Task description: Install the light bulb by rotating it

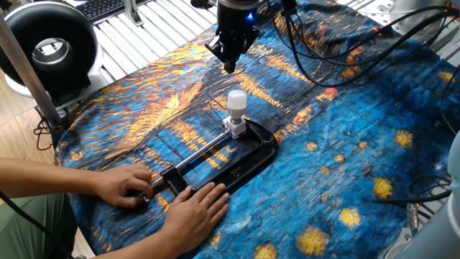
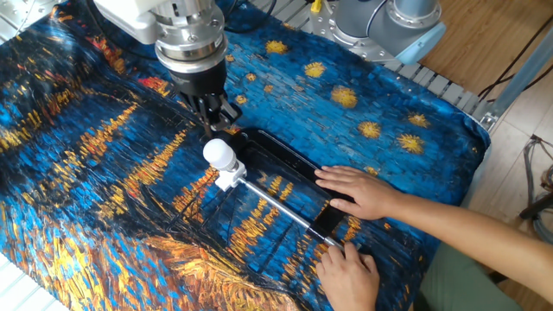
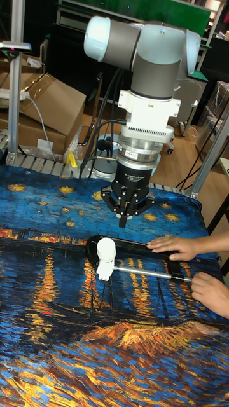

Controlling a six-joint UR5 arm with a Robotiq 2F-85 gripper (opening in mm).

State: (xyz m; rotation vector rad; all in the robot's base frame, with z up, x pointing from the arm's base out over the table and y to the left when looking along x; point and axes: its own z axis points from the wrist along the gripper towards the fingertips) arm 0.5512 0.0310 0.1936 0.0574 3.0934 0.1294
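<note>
1. The small white frosted light bulb (image 1: 237, 100) is seen standing upright in a white plastic socket block (image 1: 235, 128), which is fixed at the end of a black C-shaped clamp frame (image 1: 253, 160) with a silver metal bar (image 1: 203, 151), all lying on a blue and orange painted-pattern cloth (image 1: 345, 144).
2. The black two-finger gripper (image 1: 230, 66) is held above and apart from the bulb; nothing is gripped. In the tall fixed view its fingertips (image 3: 122, 221) appear drawn together to a point, so it is judged closed or nearly so, though a small gap cannot be ruled out.
3. The clamp frame is steadied by a person's two bare hands: one (image 1: 123, 185) on the bar's far end from the bulb, the other (image 1: 190, 213) flat on the frame itself.
4. The bulb is judged not yet grasped, so the rotation remains to be done.
5. Risks are judged as follows:
   - If the fingers are not opened before descent, the dome could be struck from above and the bulb tilted or cracked.
   - If the descent is off-centre from the bulb, the rounded dome could slip out of the pads during twisting.
   - If the frame is released by the hands, the socket block could turn with the bulb and the thread would not engage.
   - The hands lie near the bulb, so contact with the arm is possible.
</note>
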